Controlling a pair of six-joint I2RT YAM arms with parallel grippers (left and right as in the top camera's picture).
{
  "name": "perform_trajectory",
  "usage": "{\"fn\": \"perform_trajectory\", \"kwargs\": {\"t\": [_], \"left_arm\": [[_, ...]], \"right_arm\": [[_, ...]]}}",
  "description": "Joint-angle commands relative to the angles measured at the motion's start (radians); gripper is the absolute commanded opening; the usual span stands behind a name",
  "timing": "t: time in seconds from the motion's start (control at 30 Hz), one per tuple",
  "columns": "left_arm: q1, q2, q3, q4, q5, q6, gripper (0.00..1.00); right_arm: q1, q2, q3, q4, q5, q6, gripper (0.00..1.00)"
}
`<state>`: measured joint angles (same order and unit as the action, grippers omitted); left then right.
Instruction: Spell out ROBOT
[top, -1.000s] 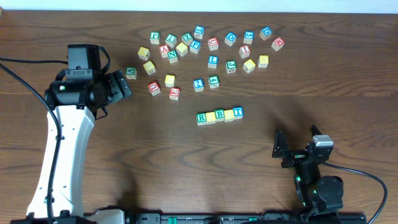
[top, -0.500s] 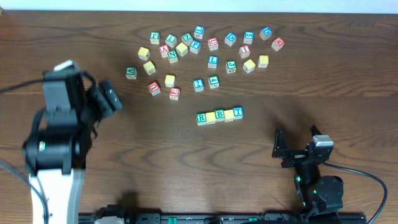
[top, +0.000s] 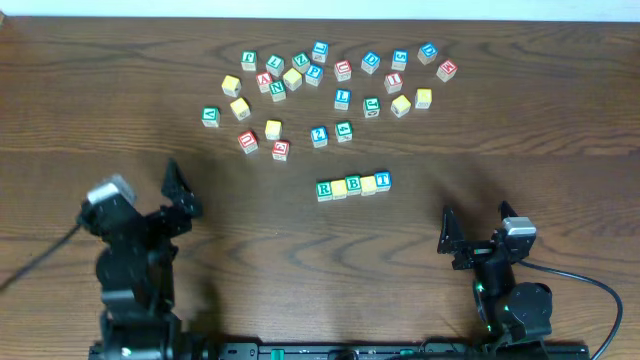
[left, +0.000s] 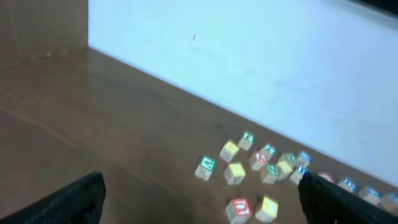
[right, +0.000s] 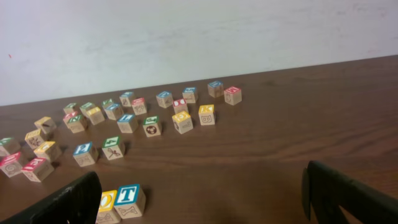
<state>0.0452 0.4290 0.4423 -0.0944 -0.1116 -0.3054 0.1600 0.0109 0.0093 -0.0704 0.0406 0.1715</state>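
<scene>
Pincers both wide, empty: left gripper (top: 182, 192) well left of ROBOT row (top: 353, 186); right gripper (top: 477, 228) nearer, off its right end.

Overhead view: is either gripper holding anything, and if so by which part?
Nothing is held. The left gripper and right gripper are both open and empty, well clear of the row of five small wooden alphabet cubes.

The left arm (top: 135, 265) and right arm (top: 510, 300) are black, each topped by a grey camera block (top: 518, 229) and trailing a thin black cable (top: 590, 283).
</scene>
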Motion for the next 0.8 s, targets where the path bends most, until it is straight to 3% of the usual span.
{"fn": "perform_trajectory", "kwargs": {"t": [0.0, 0.17, 0.4, 0.63, 0.77], "left_arm": [[0.004, -0.121, -0.138, 0.113, -0.013, 0.043, 0.98], [0.004, -0.25, -0.28, 0.216, -0.012, 0.115, 0.98], [0.004, -0.383, -0.388, 0.223, -0.012, 0.202, 0.98], [0.009, -0.428, -0.438, 0.182, -0.013, 0.219, 0.97], [0.011, -0.428, -0.439, 0.075, -0.013, 0.219, 0.98]], "right_arm": [[-0.008, -0.006, -0.004, 0.0, -0.002, -0.001, 0.99], [-0.008, -0.006, -0.004, 0.0, -0.002, -0.001, 0.99], [-0.008, -0.006, -0.004, 0.0, -0.002, -0.001, 0.99], [-0.008, -0.006, -0.004, 0.0, -0.002, -0.001, 0.99], [-0.008, -0.006, -0.004, 0.0, -0.002, -0.001, 0.99]]}}
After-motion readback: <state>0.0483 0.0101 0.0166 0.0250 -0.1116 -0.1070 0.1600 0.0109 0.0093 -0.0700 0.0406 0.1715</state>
